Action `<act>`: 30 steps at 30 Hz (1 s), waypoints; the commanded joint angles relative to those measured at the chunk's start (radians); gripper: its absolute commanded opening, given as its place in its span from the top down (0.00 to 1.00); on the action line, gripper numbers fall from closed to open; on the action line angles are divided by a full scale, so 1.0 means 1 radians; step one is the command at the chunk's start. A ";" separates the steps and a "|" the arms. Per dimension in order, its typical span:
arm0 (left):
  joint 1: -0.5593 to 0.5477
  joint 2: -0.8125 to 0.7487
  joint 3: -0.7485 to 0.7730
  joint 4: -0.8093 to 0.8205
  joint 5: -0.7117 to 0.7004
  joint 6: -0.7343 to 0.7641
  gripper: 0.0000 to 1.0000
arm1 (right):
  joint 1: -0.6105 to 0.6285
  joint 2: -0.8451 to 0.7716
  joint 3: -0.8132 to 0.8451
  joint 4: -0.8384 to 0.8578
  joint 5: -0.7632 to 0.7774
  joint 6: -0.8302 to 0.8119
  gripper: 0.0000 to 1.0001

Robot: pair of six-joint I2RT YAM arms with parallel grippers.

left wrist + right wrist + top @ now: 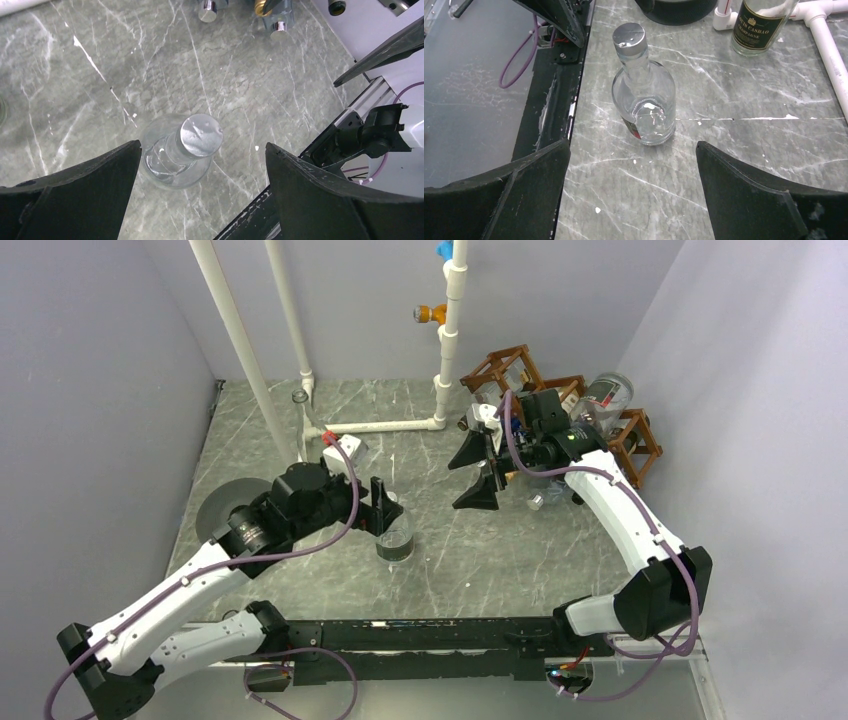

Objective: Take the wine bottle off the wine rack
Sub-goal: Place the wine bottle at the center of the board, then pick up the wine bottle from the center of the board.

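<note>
The wine bottle point(396, 540) stood upright on the table point(520, 550), off the wine rack point(640, 440), well to that rack's left and nearer the arms' bases. Bare marbled grey surface lay all round it. The table's black front rail point(430, 632) ran close on the side away from the rack. The rack sat hemmed into the far right corner, walls behind and beside it, another clear bottle point(608, 395) lodged in it. The right gripper point(475, 475) hung just left of the rack, fingers spread wide, holding nothing. The left gripper point(388, 512) hovered over the wine bottle, its fingers gaping either side of the silver cap point(201, 134), touching nothing. A third bottle point(758, 25), far left of the rack by the white pipe point(831, 50), bore a dark label reading "CASBAO".
</note>
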 commanded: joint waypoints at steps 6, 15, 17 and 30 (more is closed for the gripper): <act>-0.022 -0.006 -0.021 0.038 -0.089 -0.091 0.00 | -0.012 -0.027 -0.012 0.032 -0.040 -0.023 0.00; -0.209 0.062 -0.027 0.074 -0.443 -0.099 0.12 | -0.014 -0.013 -0.015 0.032 -0.042 -0.026 0.00; -0.239 0.079 -0.024 0.072 -0.518 -0.109 0.15 | -0.014 -0.013 -0.016 0.031 -0.040 -0.029 0.00; -0.278 0.208 0.008 0.065 -0.621 -0.186 0.54 | -0.014 -0.003 -0.017 0.018 -0.039 -0.047 0.00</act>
